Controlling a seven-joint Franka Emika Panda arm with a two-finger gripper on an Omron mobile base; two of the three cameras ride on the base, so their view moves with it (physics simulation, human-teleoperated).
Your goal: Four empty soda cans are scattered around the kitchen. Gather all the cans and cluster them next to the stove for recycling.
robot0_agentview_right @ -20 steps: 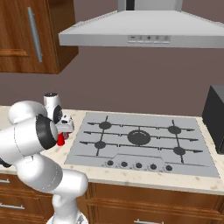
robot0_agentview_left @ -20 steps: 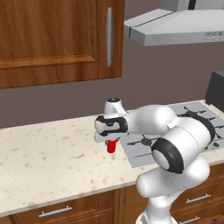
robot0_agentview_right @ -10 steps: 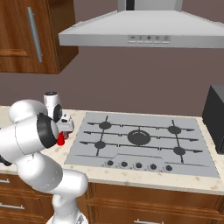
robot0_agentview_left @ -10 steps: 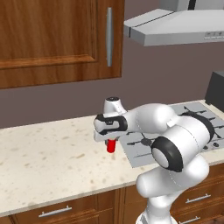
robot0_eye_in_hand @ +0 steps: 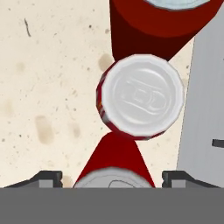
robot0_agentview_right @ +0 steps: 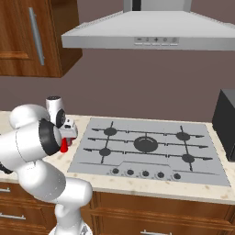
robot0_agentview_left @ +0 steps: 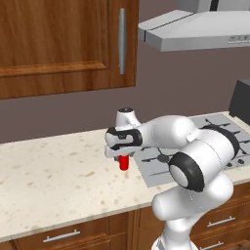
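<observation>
- Speckled beige table [robot0_agentview_left: 53, 180] over wooden drawers [robot0_agentview_left: 63, 236].
- Brown wall cabinet [robot0_agentview_left: 58, 44] with a metal handle [robot0_agentview_left: 121, 41].
- Grey range hood [robot0_agentview_right: 151, 32] on a dull mauve wall [robot0_agentview_right: 137, 87].

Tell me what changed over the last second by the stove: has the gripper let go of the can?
The arm hardly moved: the gripper stays over the soda can at the stove's left edge. In the hand view its fingertips stand wide of the can between them, apparently released. Stove and counter are unchanged.
</observation>
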